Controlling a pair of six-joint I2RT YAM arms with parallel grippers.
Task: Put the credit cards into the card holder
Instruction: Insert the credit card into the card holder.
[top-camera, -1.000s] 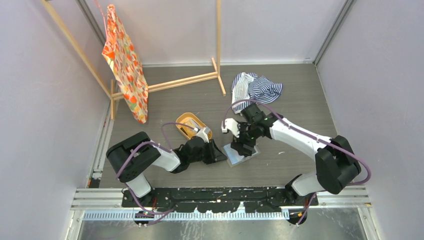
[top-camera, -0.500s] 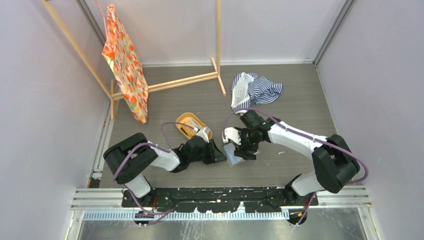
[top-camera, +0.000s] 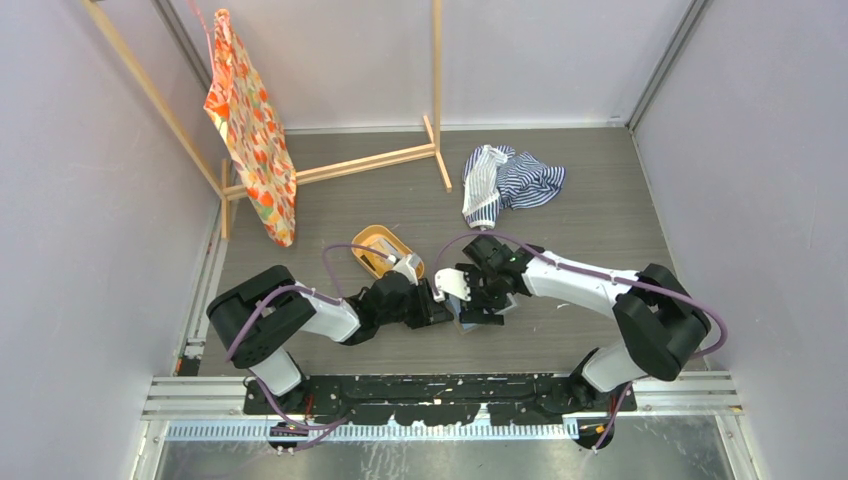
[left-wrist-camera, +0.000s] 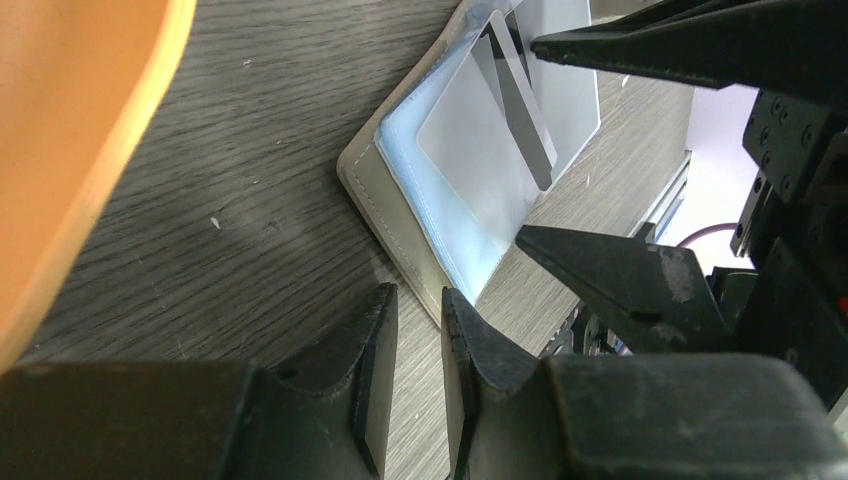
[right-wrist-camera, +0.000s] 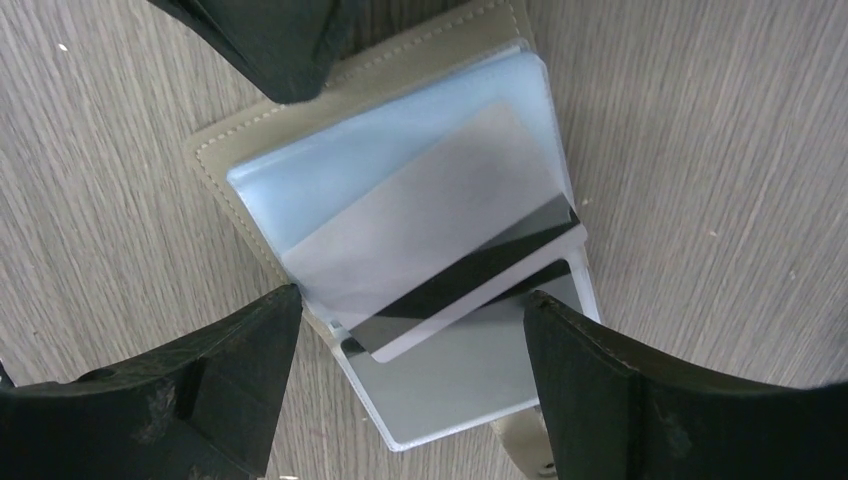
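One card holder (right-wrist-camera: 235, 150), open flat on your table (right-wrist-camera: 700, 150). One white card (right-wrist-camera: 440, 230), black-striped, partly inside its clear sleeve. Two pincers: left pincer (left-wrist-camera: 420, 300) narrowed at the holder's 9 o'clock edge, and you cannot tell if it grips; right pincer (right-wrist-camera: 410, 320) spread wide, straddling the card, now lowered. One orange tray (top-camera: 385, 250), 10 o'clock.

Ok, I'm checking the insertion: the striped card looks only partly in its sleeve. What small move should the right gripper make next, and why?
Probably lower the open right gripper and nudge the card deeper into the card holder: the card lies skewed, its striped end jutting from the clear sleeve, with the jaws spread on either side.
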